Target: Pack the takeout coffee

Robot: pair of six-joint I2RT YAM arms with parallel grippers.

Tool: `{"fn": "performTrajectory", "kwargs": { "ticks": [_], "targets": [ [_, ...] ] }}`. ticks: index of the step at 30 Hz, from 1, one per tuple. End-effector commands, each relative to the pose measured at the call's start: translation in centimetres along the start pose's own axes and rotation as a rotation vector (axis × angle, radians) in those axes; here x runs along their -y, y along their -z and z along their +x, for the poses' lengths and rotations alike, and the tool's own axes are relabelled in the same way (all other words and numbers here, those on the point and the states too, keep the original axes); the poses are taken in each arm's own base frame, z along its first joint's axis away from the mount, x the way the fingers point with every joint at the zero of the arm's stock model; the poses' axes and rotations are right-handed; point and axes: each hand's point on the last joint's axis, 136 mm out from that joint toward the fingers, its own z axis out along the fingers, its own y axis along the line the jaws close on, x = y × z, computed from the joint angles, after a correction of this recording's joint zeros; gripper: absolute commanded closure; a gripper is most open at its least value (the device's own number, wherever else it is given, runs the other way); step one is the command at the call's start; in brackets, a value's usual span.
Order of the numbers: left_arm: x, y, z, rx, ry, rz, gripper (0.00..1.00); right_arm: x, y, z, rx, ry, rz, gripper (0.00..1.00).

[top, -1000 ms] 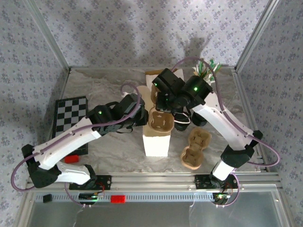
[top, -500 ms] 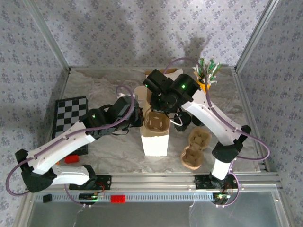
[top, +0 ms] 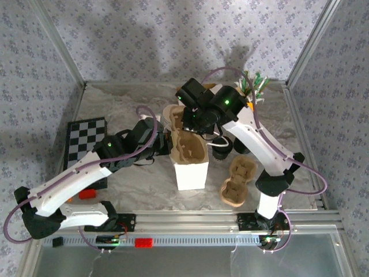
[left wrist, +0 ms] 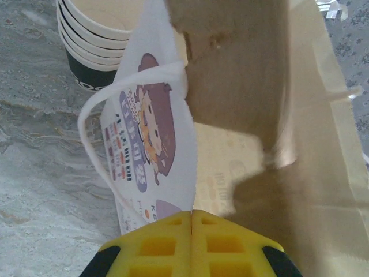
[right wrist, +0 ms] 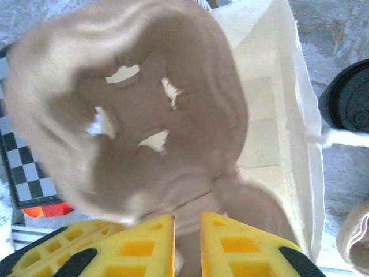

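Past second: right gripper [right wrist: 187, 234], pinched narrow on the pulp carrier [right wrist: 144, 127], swung it leftward over the mouth of the paper bag [left wrist: 161, 133]. Left gripper [left wrist: 191, 231] is clamped on the bag wall. Takeout coffee [left wrist: 95, 40] stands beyond my left fingers, outside the bag. I judge it not yet packed.

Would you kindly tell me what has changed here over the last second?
The left gripper shut on the edge of the bag, hardly moving from its place. The right gripper, holding the cardboard cup tray, swung left over the mouth of the bag. The second tray and the checkerboard stayed put.
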Motion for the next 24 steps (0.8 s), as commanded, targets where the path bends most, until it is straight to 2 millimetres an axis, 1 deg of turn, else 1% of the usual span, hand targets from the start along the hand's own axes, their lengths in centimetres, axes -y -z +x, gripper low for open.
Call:
{"fn": "performTrajectory", "kwargs": {
  "ticks": [1,4,6,9,10,13,15,18,20,24],
  "targets": [
    [0.9,1.0,-0.9,0.035,0.027,0.058,1.00,0.8,-0.1,0.3,-0.023,-0.019,0.037,0.80],
    [0.8,1.1,-1.0,0.043,0.029,0.058,1.00,1.5,-1.5,1.1,-0.044,-0.021,0.057,0.80],
    [0.4,1.1,-0.9,0.035,0.025,0.036,1.00,1.9,-1.8,1.3,-0.050,-0.030,0.060,0.80],
    [0.1,1.1,-1.0,0.046,0.029,0.032,1.00,2.2,-1.3,0.8,-0.025,0.000,0.068,0.78],
    [0.2,1.0,-0.9,0.043,0.030,0.039,1.00,2.1,-1.0,0.2,0.010,0.024,0.074,0.78],
    [0.4,1.0,-0.9,0.031,0.026,0.042,1.00,1.8,-0.7,-0.1,0.029,0.045,0.087,0.77],
    [0.4,1.2,-1.0,0.036,0.023,0.041,1.00,1.8,-0.4,0.1,0.021,0.050,0.088,0.77],
    [0.2,1.2,-1.0,0.040,0.020,0.040,1.00,1.9,0.2,0.0,0.043,0.075,0.081,0.74],
    [0.3,1.3,-1.0,0.042,0.018,0.044,1.00,2.0,0.5,0.1,0.053,0.091,0.077,0.71],
    [0.3,1.5,-1.1,0.040,0.011,0.036,1.00,1.7,0.7,0.8,0.041,0.122,0.049,0.67]
  ]
}}
